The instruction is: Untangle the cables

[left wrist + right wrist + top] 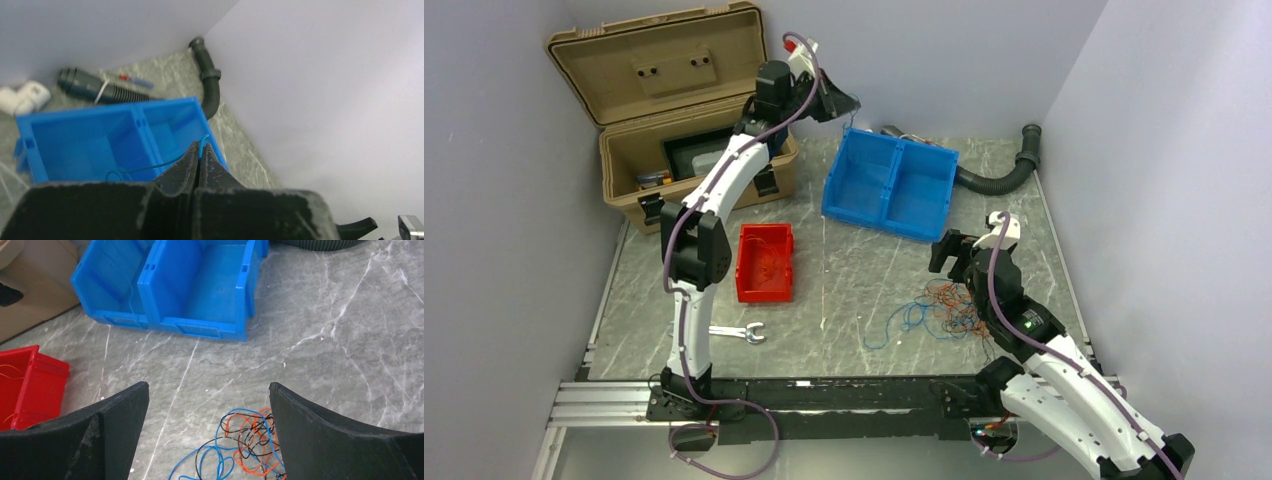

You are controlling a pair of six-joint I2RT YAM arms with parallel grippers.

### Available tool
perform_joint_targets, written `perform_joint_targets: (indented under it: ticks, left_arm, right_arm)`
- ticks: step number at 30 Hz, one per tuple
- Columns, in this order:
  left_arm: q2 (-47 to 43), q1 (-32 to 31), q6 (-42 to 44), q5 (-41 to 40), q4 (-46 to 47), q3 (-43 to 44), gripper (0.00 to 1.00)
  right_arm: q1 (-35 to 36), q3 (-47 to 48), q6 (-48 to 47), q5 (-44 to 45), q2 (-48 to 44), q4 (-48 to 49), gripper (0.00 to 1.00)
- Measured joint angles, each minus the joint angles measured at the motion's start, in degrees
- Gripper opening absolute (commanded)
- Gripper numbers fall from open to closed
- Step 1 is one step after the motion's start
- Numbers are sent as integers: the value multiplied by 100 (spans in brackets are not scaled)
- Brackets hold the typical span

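Marble-grey table (854, 290), lilac walls. My left gripper (200, 150) is pinched shut on one blue wire (150, 167), held high over the blue bin (100, 112). My right gripper (208, 387) gapes wide and empty above the cables (247, 440), heaped on the table near my right base.

Risks: the hair-thin wire slips the pinch or drapes over the bin wall; a blunt right grab takes several strands and tightens the knot.

Count: one blue bin, two compartments; one red bin (764, 262); three wire colours; strands uncountable.
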Motion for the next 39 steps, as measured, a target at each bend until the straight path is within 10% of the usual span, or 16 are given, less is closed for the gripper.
perform_joint_targets:
  ticks: [15, 29, 34, 39]
  left_arm:
    - [-68, -7, -175, -302, 1167, 776, 0]
    - [7, -157, -35, -273, 1060, -933, 0]
    - [369, -490, 603, -476, 87, -581, 89]
    - [719, -741, 1163, -796, -968, -24, 94]
  right_arm:
    - [-2, 0, 2, -13, 66, 2, 93]
    - [-2, 0, 2, -13, 70, 2, 93]
    - [-2, 0, 2, -15, 114, 2, 93]
    - [-2, 0, 2, -20, 127, 2, 92]
